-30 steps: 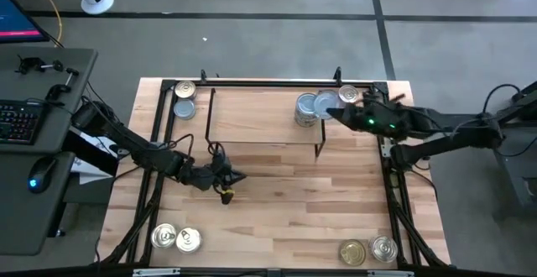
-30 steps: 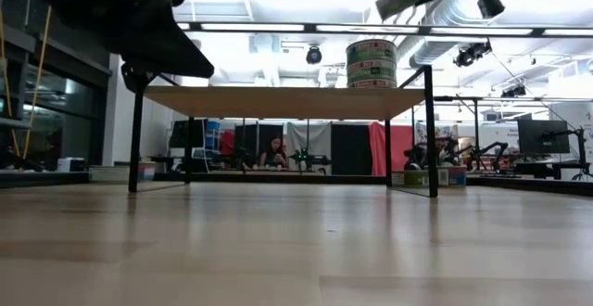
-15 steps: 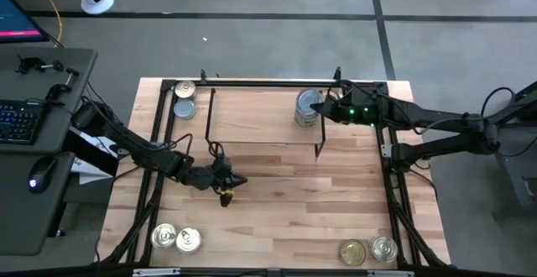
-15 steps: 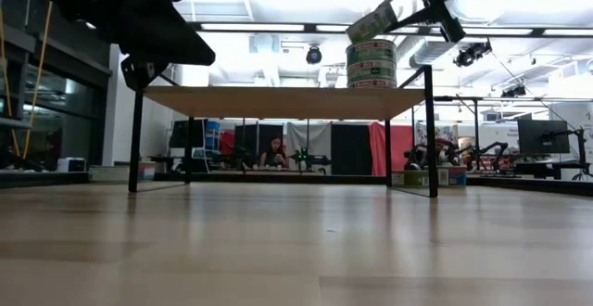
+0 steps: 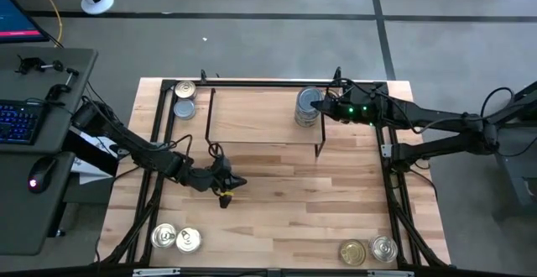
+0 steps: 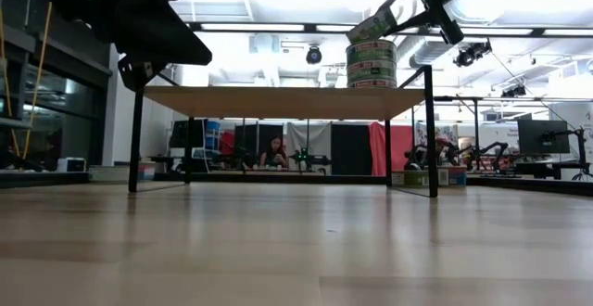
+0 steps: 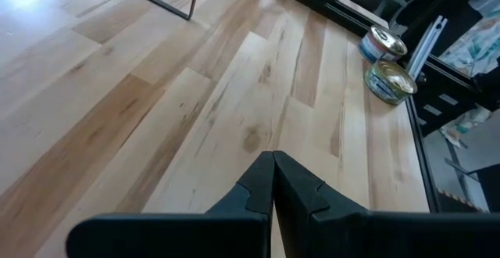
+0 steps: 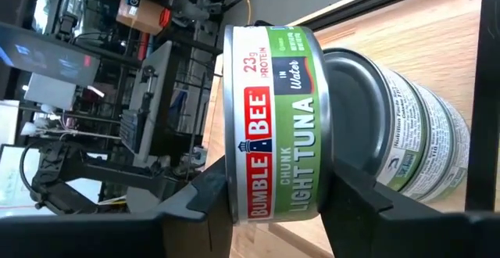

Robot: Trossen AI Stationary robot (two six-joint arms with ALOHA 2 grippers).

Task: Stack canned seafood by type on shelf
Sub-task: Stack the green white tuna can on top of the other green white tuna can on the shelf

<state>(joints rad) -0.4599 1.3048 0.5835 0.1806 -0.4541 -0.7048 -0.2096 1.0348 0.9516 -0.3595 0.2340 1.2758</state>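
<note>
A: Overhead status?
B: Shelf (image 5: 252,117) sits at table's far side. Right gripper (image 5: 317,108) over shelf's right end, by the edge, pinching a tuna tin (image 5: 312,101) above the tin stack (image 5: 304,116). Left gripper (image 5: 228,180) well above bare tabletop (image 5: 294,201), in front of shelf's left leg. Loose tins: two at far-left corner (image 5: 184,97), two near-left (image 5: 175,238), two near-right (image 5: 367,250). Wide bare wood btwn those groups.

A: Low view?
B: Held tin (image 6: 372,26) tilted, its lower edge touching or just above the stack (image 6: 372,65) on shelf board (image 6: 278,102); cannot tell which. Room under the board is open.

A: Left wrist?
B: Fingers (image 7: 251,191) pressed together, nothing btwn them. Two tins (image 7: 384,61) by the black frame rail at table edge.

A: Right wrist?
B: Jaws clamp the Bumble Bee tin (image 8: 273,125) by its flat faces; stacked tins (image 8: 414,133) just behind it.
</note>
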